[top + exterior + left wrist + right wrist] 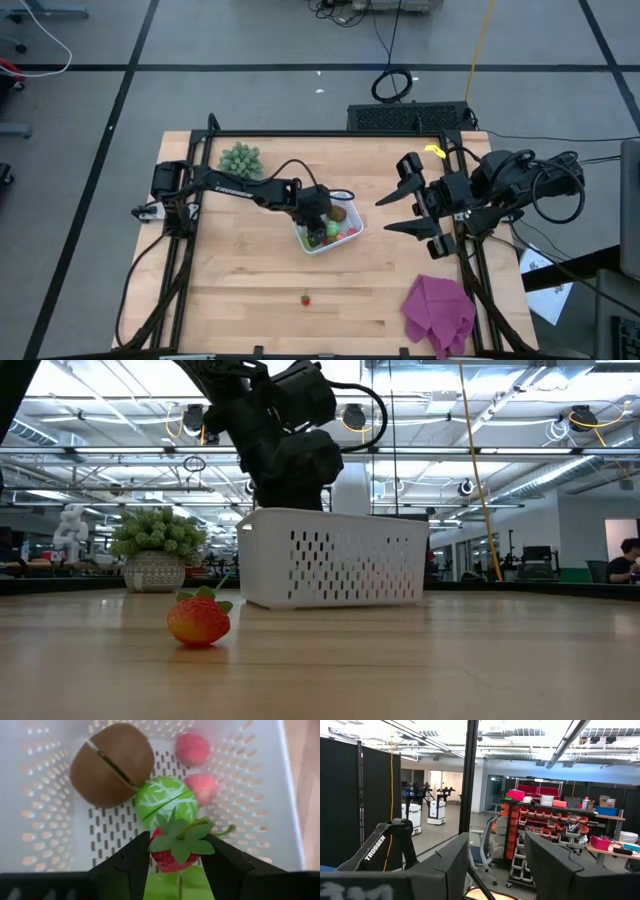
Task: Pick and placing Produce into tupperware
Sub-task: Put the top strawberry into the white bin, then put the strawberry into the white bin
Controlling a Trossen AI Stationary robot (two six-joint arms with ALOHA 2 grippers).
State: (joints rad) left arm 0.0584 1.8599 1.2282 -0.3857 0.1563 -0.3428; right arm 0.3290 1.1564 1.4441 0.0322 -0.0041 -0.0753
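the white plastic tupperware basket (45, 835) has walls and bottom patterned with rows of short slots. in it lie a brown round toy fruit (111, 765) marked by a pale seam, a bright green ball with lighter leaf veins (167, 804), and two pink-red dimpled balls (192, 749). a red toy strawberry with a green leafy cap (176, 847) sits between the black fingers (125, 870) of the left hand (177, 865). another red strawberry with a green stalk (199, 619) lies on the pale wood-grain counter (240, 290). a crumpled purple cloth (438, 312) and a spiky pale green plant (240, 159) are there too.
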